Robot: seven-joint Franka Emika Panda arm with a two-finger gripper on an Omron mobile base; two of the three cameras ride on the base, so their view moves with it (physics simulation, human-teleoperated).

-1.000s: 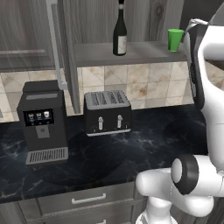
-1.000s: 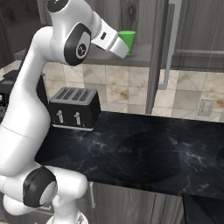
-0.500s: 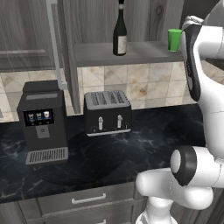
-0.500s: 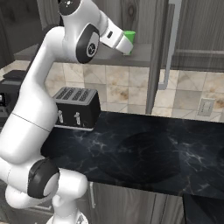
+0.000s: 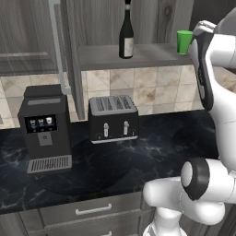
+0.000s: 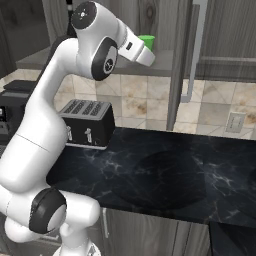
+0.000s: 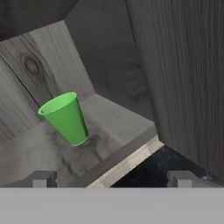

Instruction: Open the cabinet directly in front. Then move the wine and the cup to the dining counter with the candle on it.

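The jaws are spread wide with nothing held between them, and the gripper point(image 7: 112, 178) is aimed into the opened cabinet point(image 5: 41, 37). The cup point(image 7: 64, 117) stands upright on the cabinet's bottom shelf, ahead of the fingertips and to one side. The wine point(image 5: 126, 32) stands well apart on the same shelf. The cup's pickup appears to be in hand; the jaws must be centred on it, then advanced and closed.

Black toaster point(image 5: 113, 119) beside coffee machine point(image 5: 45, 127) on black marble counter point(image 5: 161, 152), tiled backsplash point(image 5: 152, 87) behind.
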